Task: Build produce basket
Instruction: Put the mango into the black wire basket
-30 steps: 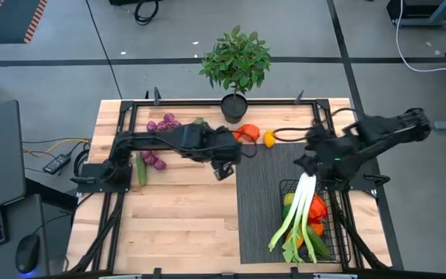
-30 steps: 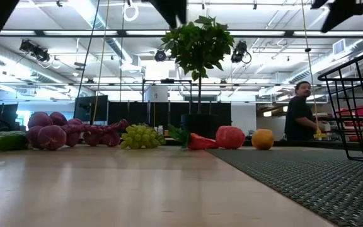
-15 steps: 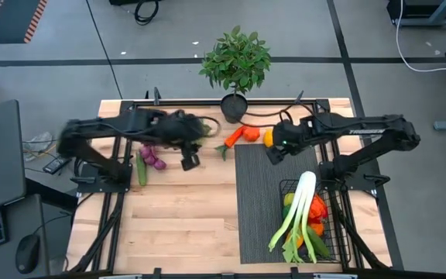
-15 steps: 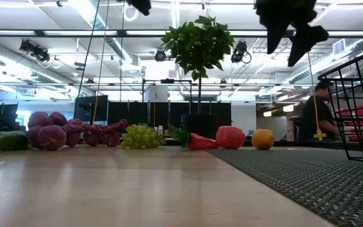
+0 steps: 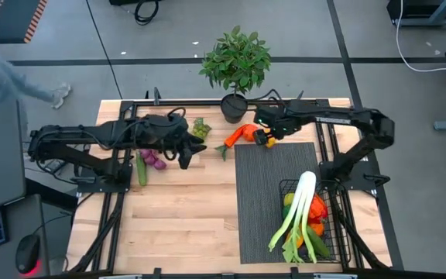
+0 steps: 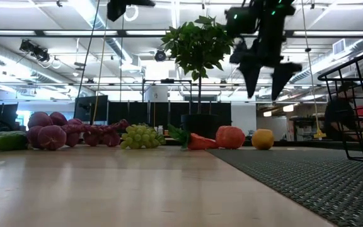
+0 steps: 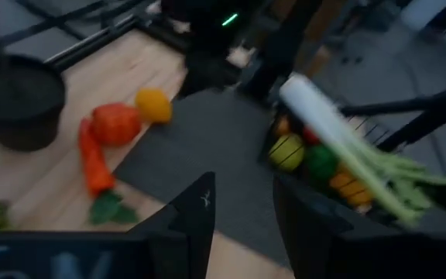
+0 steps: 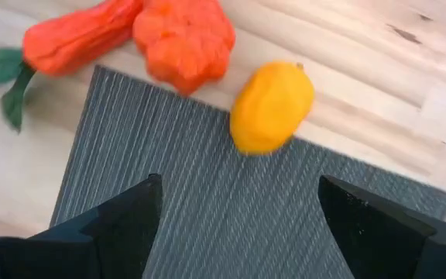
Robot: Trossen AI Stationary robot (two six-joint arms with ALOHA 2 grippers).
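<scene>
Swinging over from the basket (image 5: 339,232), right gripper (image 5: 263,138) hovers fingers spread above the lemon (image 8: 271,107), leek (image 5: 294,209) already in, grapes (image 6: 140,136) left.

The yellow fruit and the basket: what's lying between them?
Only bare ribbed mat. In the high view nothing sits on it between the yellow fruit at its far edge and the basket at its near right corner.

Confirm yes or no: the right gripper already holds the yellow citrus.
No: the right gripper hangs open and empty above the yellow citrus.
</scene>
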